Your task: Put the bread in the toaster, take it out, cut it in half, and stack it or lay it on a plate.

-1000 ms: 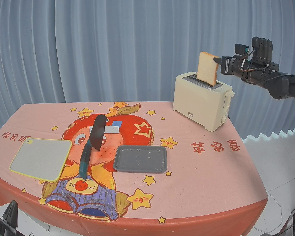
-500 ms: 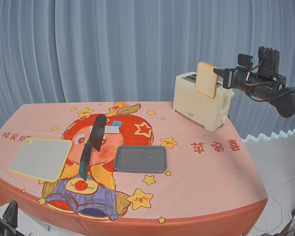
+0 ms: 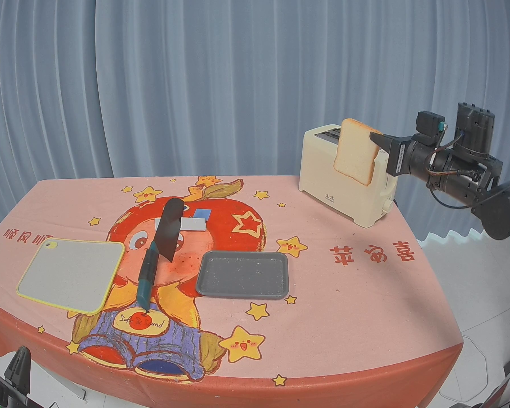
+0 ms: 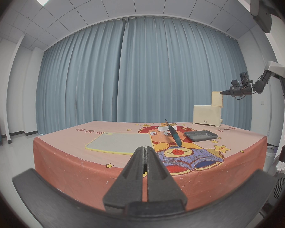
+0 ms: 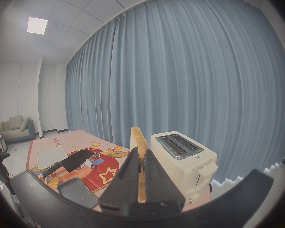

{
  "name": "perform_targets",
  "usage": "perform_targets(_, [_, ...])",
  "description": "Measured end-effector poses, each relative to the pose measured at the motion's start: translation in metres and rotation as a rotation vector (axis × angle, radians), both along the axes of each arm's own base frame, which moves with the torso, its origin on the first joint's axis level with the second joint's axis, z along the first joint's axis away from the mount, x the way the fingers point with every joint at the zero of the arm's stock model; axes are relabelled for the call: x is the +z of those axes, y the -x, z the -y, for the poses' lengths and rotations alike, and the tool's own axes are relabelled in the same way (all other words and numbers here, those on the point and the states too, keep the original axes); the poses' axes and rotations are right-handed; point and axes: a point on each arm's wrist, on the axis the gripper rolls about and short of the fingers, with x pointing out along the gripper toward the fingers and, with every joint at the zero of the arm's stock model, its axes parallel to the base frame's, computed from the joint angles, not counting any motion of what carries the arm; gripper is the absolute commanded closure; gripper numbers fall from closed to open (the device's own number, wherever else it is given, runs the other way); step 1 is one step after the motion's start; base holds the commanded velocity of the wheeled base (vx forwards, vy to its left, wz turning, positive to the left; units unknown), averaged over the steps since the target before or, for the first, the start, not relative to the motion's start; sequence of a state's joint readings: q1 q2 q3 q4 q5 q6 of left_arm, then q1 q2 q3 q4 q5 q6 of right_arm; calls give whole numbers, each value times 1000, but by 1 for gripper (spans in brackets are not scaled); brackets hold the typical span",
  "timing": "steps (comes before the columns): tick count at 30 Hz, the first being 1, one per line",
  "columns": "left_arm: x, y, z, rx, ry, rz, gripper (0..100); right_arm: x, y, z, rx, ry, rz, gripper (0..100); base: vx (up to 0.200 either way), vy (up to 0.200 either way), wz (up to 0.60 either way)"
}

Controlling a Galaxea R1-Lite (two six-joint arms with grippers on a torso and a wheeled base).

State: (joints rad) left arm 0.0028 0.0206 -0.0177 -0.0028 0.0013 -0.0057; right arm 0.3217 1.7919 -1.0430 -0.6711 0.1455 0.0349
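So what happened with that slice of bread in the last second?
The right gripper, jaws clamped on the bread, carried it from just above the toaster's slot down and nearer the robot. It now hangs in the air by the toaster's top, clear of the slots. Nothing was let go. The toaster, knife, cutting board, grey tray and left gripper stayed put.
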Motion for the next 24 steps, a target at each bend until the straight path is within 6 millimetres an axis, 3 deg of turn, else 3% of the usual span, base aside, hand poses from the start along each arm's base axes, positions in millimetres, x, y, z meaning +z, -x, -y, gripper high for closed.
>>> perform_targets(14, [0,0,0,0,0,0,100,-33,26,3,-16,-25,7,100,0,0,0])
perform_targets(24, [0,0,0,0,0,0,100,-44,58,8,-9,-39,-10,100,0,0,0])
